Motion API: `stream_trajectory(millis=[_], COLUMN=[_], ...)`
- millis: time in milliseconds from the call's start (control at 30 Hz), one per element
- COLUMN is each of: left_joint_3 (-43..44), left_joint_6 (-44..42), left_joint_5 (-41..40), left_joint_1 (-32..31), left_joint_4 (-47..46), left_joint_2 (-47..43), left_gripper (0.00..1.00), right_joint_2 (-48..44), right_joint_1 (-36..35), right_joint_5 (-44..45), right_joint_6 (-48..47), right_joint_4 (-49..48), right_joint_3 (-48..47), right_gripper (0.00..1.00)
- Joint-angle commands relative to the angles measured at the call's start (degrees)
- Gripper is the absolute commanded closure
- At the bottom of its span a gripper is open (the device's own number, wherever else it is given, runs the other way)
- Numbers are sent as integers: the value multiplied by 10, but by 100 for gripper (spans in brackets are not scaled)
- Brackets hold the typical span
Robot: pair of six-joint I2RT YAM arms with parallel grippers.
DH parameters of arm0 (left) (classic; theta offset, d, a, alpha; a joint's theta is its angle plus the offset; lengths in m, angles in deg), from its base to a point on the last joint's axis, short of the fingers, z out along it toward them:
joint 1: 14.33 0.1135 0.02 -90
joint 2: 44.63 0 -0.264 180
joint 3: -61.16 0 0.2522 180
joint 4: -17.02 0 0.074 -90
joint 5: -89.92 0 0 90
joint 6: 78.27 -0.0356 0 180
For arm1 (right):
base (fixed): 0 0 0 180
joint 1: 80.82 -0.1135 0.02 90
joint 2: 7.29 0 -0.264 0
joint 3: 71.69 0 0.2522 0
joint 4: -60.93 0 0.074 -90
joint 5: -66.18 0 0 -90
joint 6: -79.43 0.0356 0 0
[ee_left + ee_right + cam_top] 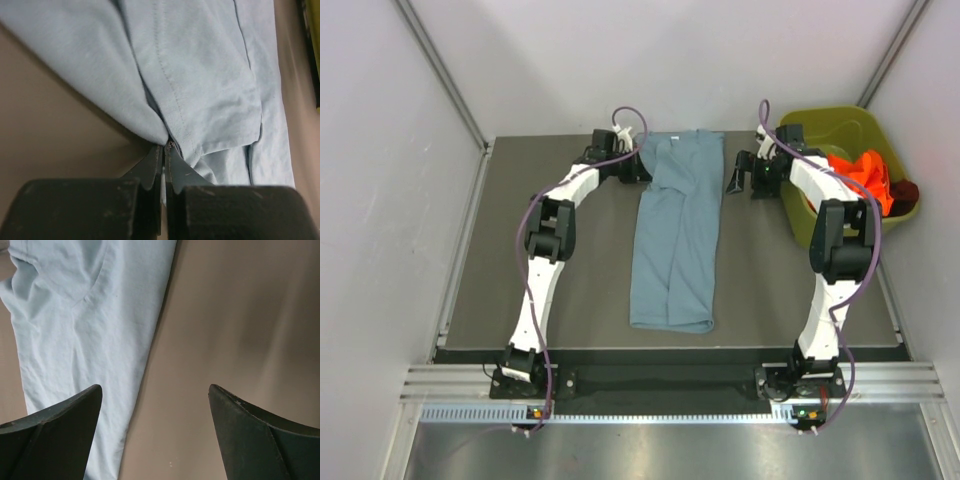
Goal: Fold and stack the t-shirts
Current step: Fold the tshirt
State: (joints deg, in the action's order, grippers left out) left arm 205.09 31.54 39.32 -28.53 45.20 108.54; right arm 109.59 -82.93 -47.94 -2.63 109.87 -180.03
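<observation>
The left pincer (636, 166) (164, 148) is clenched on a gathered edge of the blue-grey t-shirt (675, 235) (200, 75) (85, 315), its two dark fingers pressed together with a fold of stitched hem caught at their tips. From that grip the shirt spreads to the pincer's right and runs back toward the arm bases as one long narrow strip, folded lengthwise and lying flat on the dark surface (540, 290) (50, 125) (240, 315).

The right pincer (736, 180) (155, 390) stands released, fingers wide apart and holding nothing. In its wrist view the shirt's right edge lies by its left finger, and bare surface shows between the fingers and off to the right. The two pincers face each other across the far end of the shirt, the left one touching the cloth, the right one just beside it.

On the right pincer's outer side, close against that arm, sits the olive-green bin (840, 120). The orange t-shirt (865, 172) lies bunched inside it, with the maroon t-shirt (905, 192) showing at the bin's right wall.
</observation>
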Motion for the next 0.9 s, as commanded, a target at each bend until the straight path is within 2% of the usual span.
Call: stream_trajectory(millis=[0, 33, 67, 133, 167, 267, 300, 333, 467, 533, 567, 600, 733, 867], left_joint_3=[-10, -5, -1, 2, 1, -7, 1, 6, -14, -71, -98, -163, -314, -442], left_joint_6=[-10, -14, -19, -46, -53, -75, -83, -87, -100, -83, -72, -53, -35, 19], left_joint_5=[-3, -10, -21, -69, -86, -141, -160, -163, -157, -137, -121, -102, -42, 16], left_joint_1=[-21, -22, -22, -22, -20, -6, -1, 5, 38, 50, 55, 58, 62, 61], left_joint_4=[43, 52, 62, 102, 112, 127, 128, 136, 179, 211, 239, 249, 280, 261], left_joint_2=[-38, -40, -46, -61, -80, -115, -118, -122, -176, -212, -249, -269, -366, -423], left_gripper=[99, 91, 70, 52, 40, 34, 25, 22, 20, 21, 22, 23, 30, 34], right_joint_2=[-9, -10, -16, -26, -37, -57, -62, -67, -108, -127, -149, -160, -211, -235], right_joint_1=[-2, -3, -2, 0, 1, 9, 11, 12, 18, 17, 38, 43, 62, 62], right_joint_5=[-11, -11, -10, -8, -11, -26, -32, -36, -53, -72, -83, -110, -155, -199], right_joint_6=[3, 5, 6, 6, 9, 19, 23, 27, 48, 70, 80, 92, 152, 182], right_joint_4=[-22, -22, -22, -20, -19, -18, -19, -20, -8, 4, 6, 6, -12, -35], right_joint_3=[-24, -22, -17, -10, -2, 25, 32, 39, 90, 133, 153, 175, 298, 364], right_gripper=[12, 12, 12, 12, 12, 12, 12, 12, 12, 12, 13, 14, 16, 18])
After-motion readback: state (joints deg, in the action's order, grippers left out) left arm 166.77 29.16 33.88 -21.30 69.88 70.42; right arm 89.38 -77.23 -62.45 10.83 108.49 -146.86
